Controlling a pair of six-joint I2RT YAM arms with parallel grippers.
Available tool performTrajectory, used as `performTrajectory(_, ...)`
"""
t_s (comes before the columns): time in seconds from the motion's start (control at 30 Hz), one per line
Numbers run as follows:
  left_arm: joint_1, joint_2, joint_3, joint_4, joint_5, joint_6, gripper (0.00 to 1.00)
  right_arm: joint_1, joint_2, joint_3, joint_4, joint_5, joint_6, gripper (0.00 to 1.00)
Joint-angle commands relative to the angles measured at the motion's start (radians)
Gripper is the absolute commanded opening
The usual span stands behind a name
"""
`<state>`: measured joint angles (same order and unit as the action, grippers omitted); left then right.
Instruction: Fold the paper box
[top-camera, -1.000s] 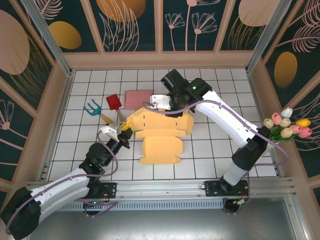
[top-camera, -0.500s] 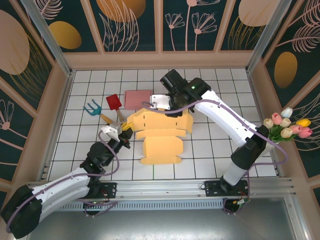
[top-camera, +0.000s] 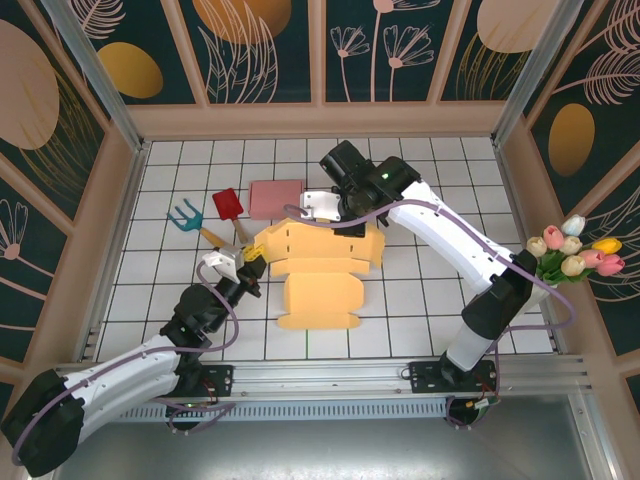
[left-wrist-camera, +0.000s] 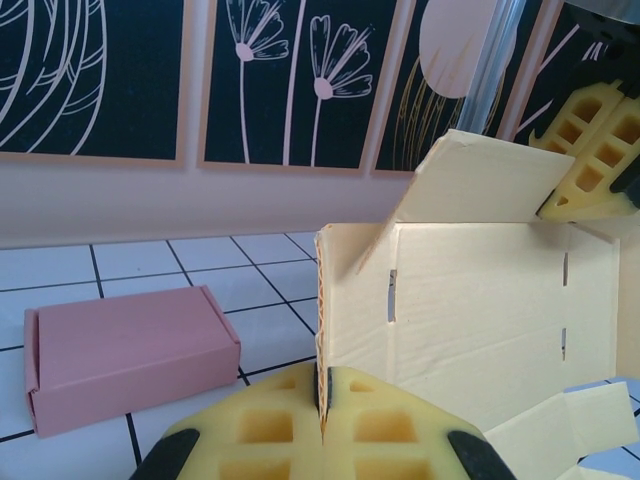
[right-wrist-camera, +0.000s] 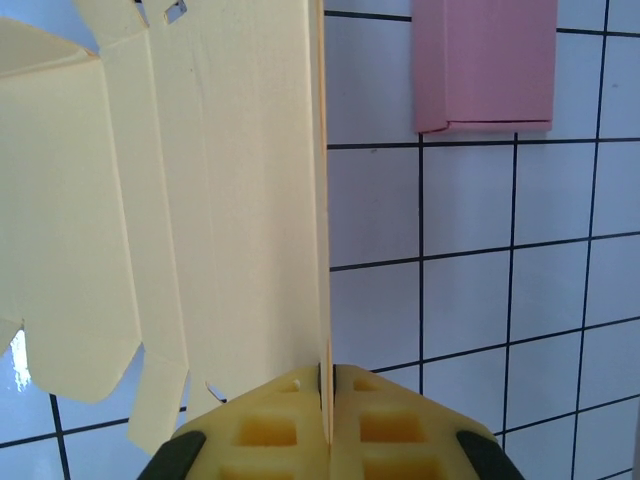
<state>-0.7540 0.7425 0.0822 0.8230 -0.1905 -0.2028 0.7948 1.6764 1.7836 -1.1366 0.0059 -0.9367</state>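
Observation:
The paper box (top-camera: 320, 265) is a pale yellow cardboard blank, partly unfolded on the white tiled table. Its back panel stands raised. My left gripper (top-camera: 250, 262) is shut on the blank's left edge; the corrugated edge (left-wrist-camera: 322, 330) runs up from between the yellow pads (left-wrist-camera: 270, 430). My right gripper (top-camera: 332, 212) is shut on the blank's far edge, and the thin cardboard panel (right-wrist-camera: 250, 200) rises from its pads (right-wrist-camera: 390, 425). In the left wrist view the other gripper's yellow fingers (left-wrist-camera: 590, 160) pinch a raised flap at the upper right.
A folded pink box (top-camera: 276, 198) (left-wrist-camera: 130, 350) (right-wrist-camera: 487, 65) lies behind the blank. A red toy shovel (top-camera: 228, 205) and a blue toy rake (top-camera: 184, 215) lie to the left. A bunch of tulips (top-camera: 575, 255) sits at the right wall. Walls enclose the table.
The right gripper's jaws have closed down on the blank's far edge. Both arms and the blank have hardly shifted.

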Motion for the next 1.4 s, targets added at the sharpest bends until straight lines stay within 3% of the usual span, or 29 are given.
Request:
performTrajectory(0.0, -0.003, -0.002, 0.003, 0.029, -0.052, 0.001, 0.12, -0.005, -0.016, -0.021, -0.043, 0.046, 0.005, 0.00)
performTrajectory(0.13, -0.003, -0.006, -0.006, 0.030, -0.108, -0.026, 0.21, -0.021, 0.007, -0.028, -0.029, 0.035, -0.015, 0.00)
performTrajectory(0.3, -0.004, -0.038, 0.026, -0.061, -0.203, -0.110, 0.44, -0.060, 0.056, -0.067, 0.051, 0.014, -0.090, 0.00)
performTrajectory(0.43, -0.004, -0.069, 0.066, -0.157, -0.231, -0.186, 0.49, -0.074, 0.098, -0.087, 0.101, 0.025, -0.153, 0.00)
performTrajectory(0.67, -0.004, -0.051, 0.170, -0.327, -0.211, -0.275, 0.50, -0.124, 0.144, -0.082, 0.148, -0.064, -0.223, 0.00)
performTrajectory(0.93, -0.004, 0.011, 0.270, -0.431, -0.232, -0.354, 0.52, -0.175, 0.108, -0.283, 0.302, -0.142, -0.269, 0.00)
performTrajectory(1.17, -0.004, 0.207, 0.373, -0.401, -0.057, -0.479, 0.48, -0.187, 0.128, -0.381, 0.374, -0.201, -0.260, 0.00)
performTrajectory(1.37, -0.013, 0.327, 0.445, -0.399, -0.049, -0.513, 0.46, -0.197, 0.154, -0.392, 0.359, -0.196, -0.250, 0.00)
